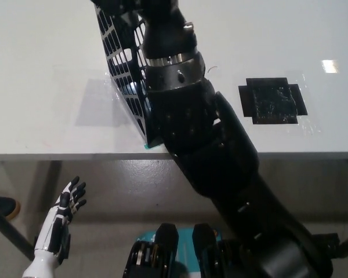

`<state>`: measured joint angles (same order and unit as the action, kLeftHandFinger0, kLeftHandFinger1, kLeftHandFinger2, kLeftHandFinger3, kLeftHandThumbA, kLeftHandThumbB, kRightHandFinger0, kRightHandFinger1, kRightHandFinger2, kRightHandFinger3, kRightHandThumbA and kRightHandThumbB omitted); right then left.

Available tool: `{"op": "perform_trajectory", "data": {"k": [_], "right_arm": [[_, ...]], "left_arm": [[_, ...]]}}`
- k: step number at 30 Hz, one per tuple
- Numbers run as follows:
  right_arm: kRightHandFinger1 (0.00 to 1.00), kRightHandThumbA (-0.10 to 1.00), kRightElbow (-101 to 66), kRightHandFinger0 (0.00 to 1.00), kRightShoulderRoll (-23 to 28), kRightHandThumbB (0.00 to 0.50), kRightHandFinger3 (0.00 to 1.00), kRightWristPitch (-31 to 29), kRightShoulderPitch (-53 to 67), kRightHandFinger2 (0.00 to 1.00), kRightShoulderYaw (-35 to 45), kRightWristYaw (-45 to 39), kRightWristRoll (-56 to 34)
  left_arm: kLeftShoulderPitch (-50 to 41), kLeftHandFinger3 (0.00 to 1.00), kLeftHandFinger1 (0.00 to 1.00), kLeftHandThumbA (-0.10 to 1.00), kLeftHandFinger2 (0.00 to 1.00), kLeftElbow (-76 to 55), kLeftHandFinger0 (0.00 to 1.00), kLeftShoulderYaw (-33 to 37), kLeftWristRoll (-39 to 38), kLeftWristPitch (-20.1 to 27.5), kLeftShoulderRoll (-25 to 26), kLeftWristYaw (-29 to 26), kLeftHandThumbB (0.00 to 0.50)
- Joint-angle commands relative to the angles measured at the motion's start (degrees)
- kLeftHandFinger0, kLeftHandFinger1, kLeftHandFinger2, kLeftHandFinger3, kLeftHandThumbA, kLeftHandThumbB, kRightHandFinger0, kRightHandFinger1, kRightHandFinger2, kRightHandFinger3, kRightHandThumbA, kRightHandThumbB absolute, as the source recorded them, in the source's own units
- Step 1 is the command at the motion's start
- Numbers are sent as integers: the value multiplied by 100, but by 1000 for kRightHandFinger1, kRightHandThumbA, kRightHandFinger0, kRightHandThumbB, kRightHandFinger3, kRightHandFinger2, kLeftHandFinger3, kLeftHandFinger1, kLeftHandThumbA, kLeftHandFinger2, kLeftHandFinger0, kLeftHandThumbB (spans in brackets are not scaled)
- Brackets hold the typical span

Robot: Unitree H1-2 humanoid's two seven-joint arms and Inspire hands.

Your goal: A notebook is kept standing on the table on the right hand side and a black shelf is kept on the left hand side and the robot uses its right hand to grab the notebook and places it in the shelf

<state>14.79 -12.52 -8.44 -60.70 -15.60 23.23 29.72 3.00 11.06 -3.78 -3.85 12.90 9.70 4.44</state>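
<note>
White table point(46, 69) filling the upper frame, black tape patch point(272, 100) on it at 2 o'clock, bright light reflection point(330, 65) at 3 o'clock, grey glossy floor point(122, 191) below, dark shoe point(1, 205) at 8 o'clock
</note>
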Motion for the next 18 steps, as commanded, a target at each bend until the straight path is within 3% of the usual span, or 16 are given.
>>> {"op": "perform_trajectory", "data": {"k": [1, 5, 18], "right_arm": [[166, -100, 469, 0, 42, 105, 831, -258, -471, 645, 213, 413, 194], [166, -100, 989, 0, 84, 106, 822, -338, -571, 632, 348, 587, 141], [169, -100, 1851, 0, 166, 96, 812, -662, -689, 610, 478, 1175, 108]], "left_arm": [[23, 1000, 1000, 1000, 1000, -181, 1000, -17, 3, 126, 105, 72, 138], [12, 1000, 1000, 1000, 1000, -162, 1000, -17, -59, 186, 119, 139, 106], [11, 1000, 1000, 1000, 1000, -219, 1000, -8, -126, 68, 161, 265, 130]]}}
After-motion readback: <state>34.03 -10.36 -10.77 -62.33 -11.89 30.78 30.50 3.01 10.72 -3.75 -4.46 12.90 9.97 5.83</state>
